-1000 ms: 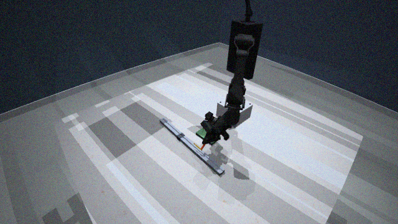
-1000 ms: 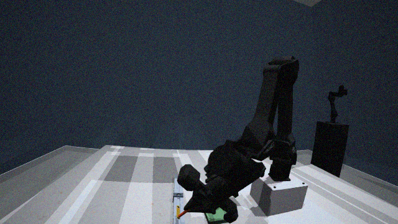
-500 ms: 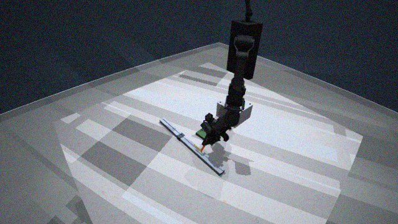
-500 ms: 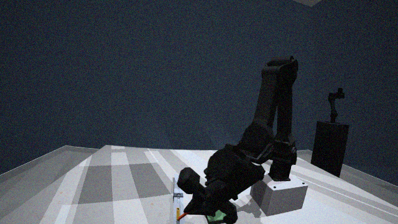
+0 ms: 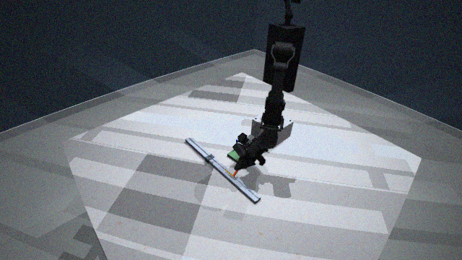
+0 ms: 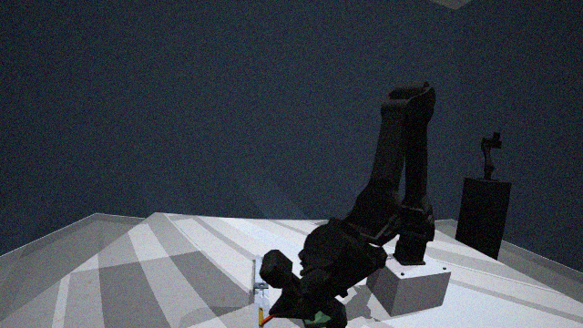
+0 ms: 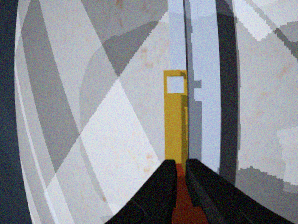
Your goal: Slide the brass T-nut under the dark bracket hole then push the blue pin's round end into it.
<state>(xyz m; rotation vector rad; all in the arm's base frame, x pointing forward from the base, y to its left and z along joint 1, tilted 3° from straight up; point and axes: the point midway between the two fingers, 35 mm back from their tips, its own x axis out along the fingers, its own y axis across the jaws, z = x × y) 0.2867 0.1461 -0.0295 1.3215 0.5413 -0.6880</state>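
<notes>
Reaching down over the table (image 5: 292,220) in the top view, the arm (image 5: 273,108) (image 6: 393,146) has its tool (image 5: 236,168) (image 6: 271,314) (image 7: 180,169) just beside the aluminum rail (image 5: 224,170) (image 6: 262,296) (image 7: 205,130), closed on the orange handle (image 5: 235,172) (image 6: 268,320) (image 7: 186,200). The handle slants down from the fingertips to the brass T-nut (image 5: 229,172) (image 6: 260,315) (image 7: 174,127), which lies along the rail, between the tool and the dark bracket (image 5: 209,157) (image 6: 260,286). Part of the green tray (image 5: 234,155) (image 6: 318,318) shows beside the arm, on its rail side.

In the exterior view, the tool is low at the bottom edge, with the handle running from its tip toward the T-nut in front of the rail. The bracket sits farther along the rail, and the green tray is partly hidden behind the arm.

In the wrist view, the fingers grip the handle, and the T-nut extends straight ahead of them, its square hole at the far end. It overlaps one side of the rail, beside the dark slot line. Whether it is seated in the slot, I cannot tell.
</notes>
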